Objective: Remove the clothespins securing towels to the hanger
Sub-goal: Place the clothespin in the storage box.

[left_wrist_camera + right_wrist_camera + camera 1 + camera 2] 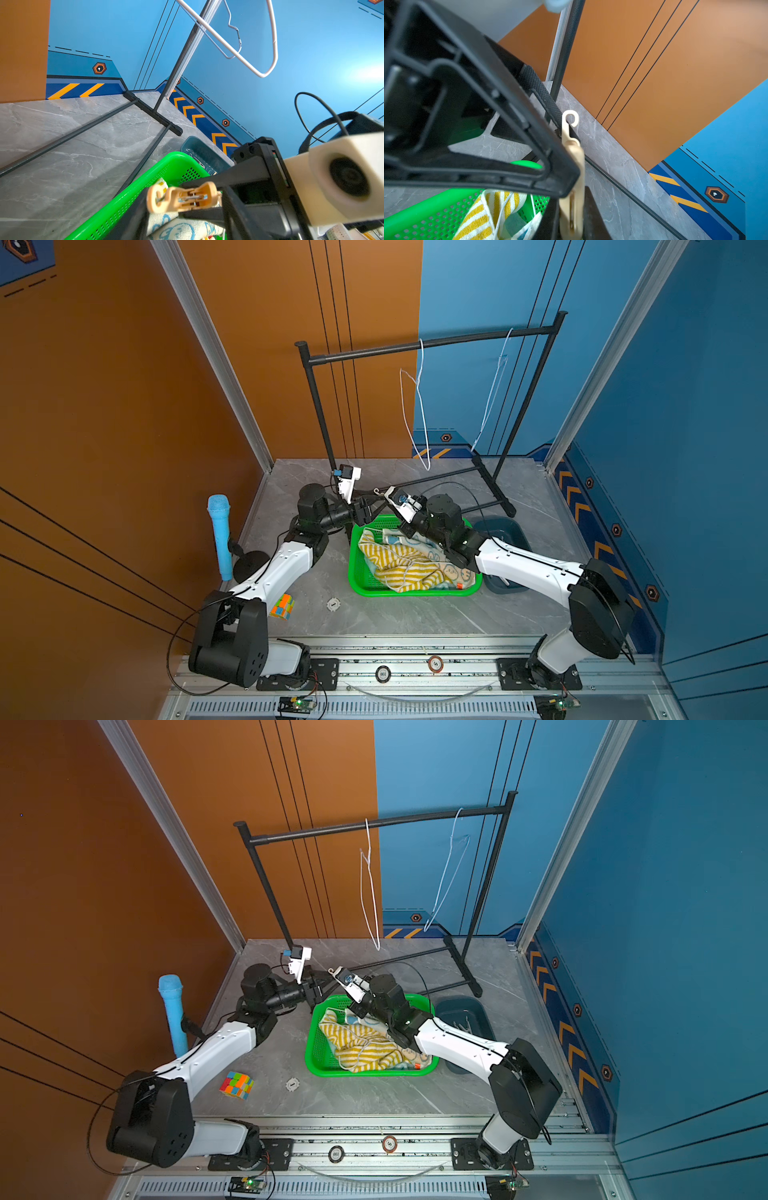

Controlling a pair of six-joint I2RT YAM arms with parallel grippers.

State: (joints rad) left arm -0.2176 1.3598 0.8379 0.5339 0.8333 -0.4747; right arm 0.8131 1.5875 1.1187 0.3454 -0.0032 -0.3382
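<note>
Nearest us, the towels (399, 564) lie heaped in the green basket (354, 568), a white hanger still among them. Just over its far rim the right end effector (571, 216) clenches a tan clothespin (182, 197) by one end. The left end effector (328, 979) stands released about the hooked end. We judge this a handover, since the dark tub (505, 531) sits on the right arm's side. Beyond, two wire hangers (419, 406) hang bare on the rack (415, 346).

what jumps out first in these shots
The bright green basket mid-table, heaped with towels, grabs the eye first. Just above its far rim the right gripper pinches a tan clothespin beside the open left gripper. Behind, two bare white hangers dangle from the black rack.
</note>
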